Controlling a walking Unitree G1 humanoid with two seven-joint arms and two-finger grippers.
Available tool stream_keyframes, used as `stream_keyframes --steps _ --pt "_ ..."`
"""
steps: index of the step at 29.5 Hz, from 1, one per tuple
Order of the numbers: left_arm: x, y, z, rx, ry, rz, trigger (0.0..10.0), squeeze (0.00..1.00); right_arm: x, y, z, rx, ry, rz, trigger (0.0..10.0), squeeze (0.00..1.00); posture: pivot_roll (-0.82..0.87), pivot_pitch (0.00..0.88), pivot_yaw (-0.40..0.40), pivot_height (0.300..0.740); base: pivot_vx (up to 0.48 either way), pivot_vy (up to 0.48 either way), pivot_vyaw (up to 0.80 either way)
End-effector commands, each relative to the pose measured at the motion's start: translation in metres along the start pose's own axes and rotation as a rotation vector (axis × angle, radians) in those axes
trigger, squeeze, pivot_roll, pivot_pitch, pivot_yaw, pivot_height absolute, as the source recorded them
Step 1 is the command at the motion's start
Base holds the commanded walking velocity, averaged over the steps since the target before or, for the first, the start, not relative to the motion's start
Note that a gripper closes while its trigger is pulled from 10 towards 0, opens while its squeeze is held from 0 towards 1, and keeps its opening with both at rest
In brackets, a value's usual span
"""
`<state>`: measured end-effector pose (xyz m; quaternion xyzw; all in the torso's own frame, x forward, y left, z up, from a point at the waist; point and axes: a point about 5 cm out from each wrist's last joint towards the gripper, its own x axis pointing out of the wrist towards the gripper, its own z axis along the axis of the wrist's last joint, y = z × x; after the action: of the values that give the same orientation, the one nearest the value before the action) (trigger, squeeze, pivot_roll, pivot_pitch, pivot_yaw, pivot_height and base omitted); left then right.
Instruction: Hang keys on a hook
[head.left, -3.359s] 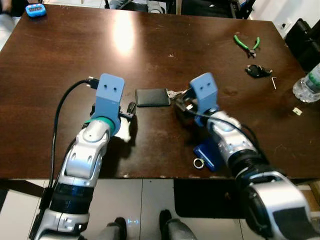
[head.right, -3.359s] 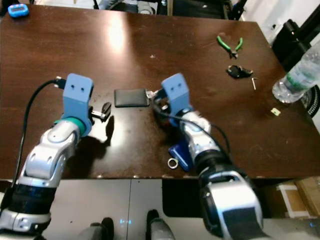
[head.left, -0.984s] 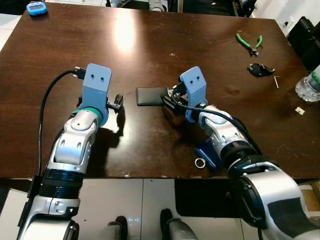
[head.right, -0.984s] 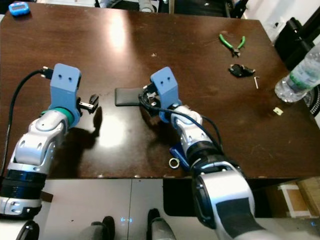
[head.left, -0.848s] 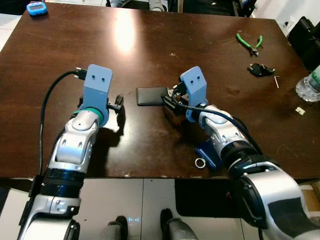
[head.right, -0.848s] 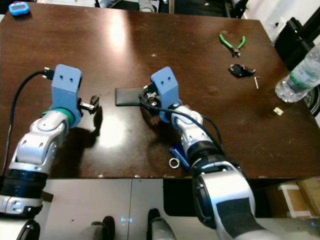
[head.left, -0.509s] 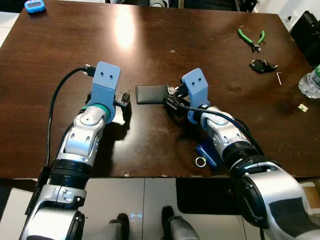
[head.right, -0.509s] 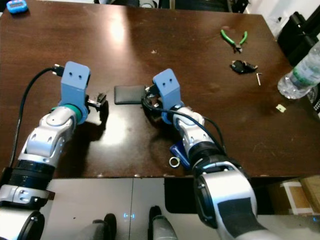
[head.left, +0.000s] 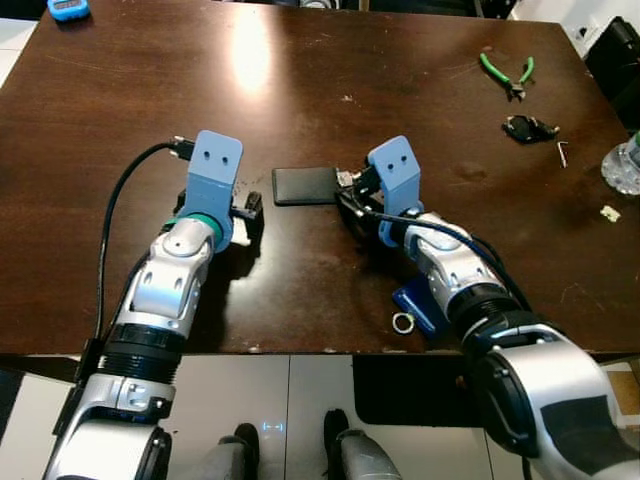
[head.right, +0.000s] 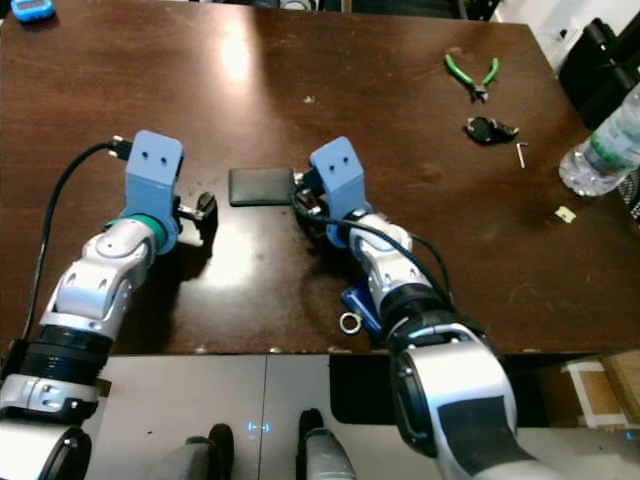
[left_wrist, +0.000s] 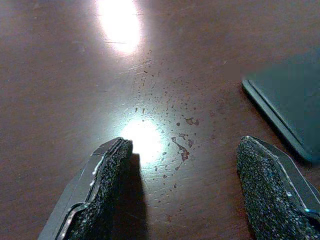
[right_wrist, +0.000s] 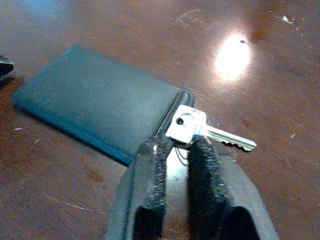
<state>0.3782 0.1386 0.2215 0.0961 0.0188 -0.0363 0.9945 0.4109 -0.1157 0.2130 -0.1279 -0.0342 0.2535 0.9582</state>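
A silver key (right_wrist: 200, 131) lies on the dark wooden table (head.left: 300, 80), attached to the end of a flat black case (head.left: 305, 186). My right gripper (right_wrist: 176, 145) rests low on the table with its fingers (right_wrist: 156, 155) nearly closed at the key's head, and a thin ring wire runs between them. From the head view this gripper (head.left: 346, 197) sits just right of the case. My left gripper (left_wrist: 185, 170) is open with nothing between its fingers. It hovers over bare wood just left of the case (left_wrist: 290, 100).
Green pliers (head.left: 503, 73), a black key fob (head.left: 528, 127), a hex key (head.left: 562, 153) and a water bottle (head.left: 622, 170) lie at the far right. A blue object (head.left: 412, 305) with a metal ring (head.left: 402, 322) sits at the front edge under my right arm. A blue timer (head.left: 68, 8) is at the far left corner.
The head camera has shifted a little. My left gripper has edged slightly closer to the black case. My right gripper has stayed at the key.
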Motion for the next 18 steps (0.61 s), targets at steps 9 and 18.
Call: stream_keyframes --steps 9,18 --pt "-0.003 -0.001 -0.006 -0.001 0.01 0.003 10.0 0.0 -0.005 0.003 -0.019 0.008 0.066 0.001 0.0 0.0 -0.12 0.324 0.024 0.74 0.0 0.0 0.0" --pt "-0.004 -0.002 -0.007 0.001 0.01 0.007 10.0 0.0 -0.003 -0.001 -0.003 0.031 -0.024 -0.022 0.0 0.0 -0.12 0.292 0.023 0.74 0.0 0.0 0.0"
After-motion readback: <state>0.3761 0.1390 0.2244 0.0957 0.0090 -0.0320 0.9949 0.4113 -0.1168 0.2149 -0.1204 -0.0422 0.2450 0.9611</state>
